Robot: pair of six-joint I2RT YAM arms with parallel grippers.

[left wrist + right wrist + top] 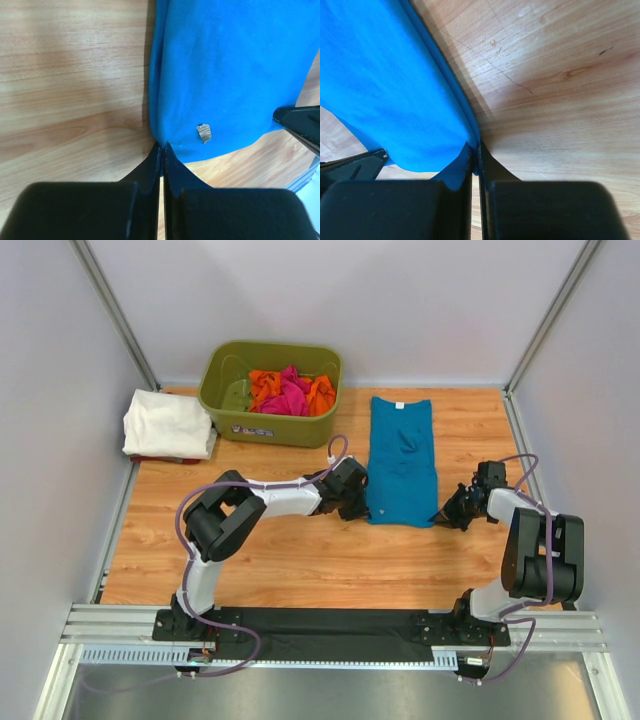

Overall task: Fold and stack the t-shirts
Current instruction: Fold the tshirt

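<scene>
- The teal-blue t-shirt [402,460] lies flat on the wooden table [280,550], a little right of centre. It is folded into a narrow lengthwise strip, with its collar at the far end and its hem toward the arms.
- The left gripper [362,508] is down at the shirt's near left corner. In the left wrist view its fingers [150,170] are pressed together with no gap, and the blue edge of the shirt [225,75] is pinched right at their tips — a closed grip on the cloth.
- The right gripper [445,512] is at the near right corner. In the right wrist view its two fingers [492,170] are closed as well, and a fold of the blue fabric [380,90] runs down between them — it too has hold of the shirt.
- Both grips sit low, at the table surface. The cloth between them lies flat on the table along the near hem.
- A small grey tag [204,132] shows on the fabric close to the left gripper's tips.
- Each wrist camera catches the other arm's black finger at the edge of its picture.
- A folded white t-shirt [168,423] sits at the far left of the table, just beside the olive-green tub [270,430].
- Inside the tub, a pink t-shirt [285,398] and an orange t-shirt [265,385] are bunched together in a loose heap.
</scene>
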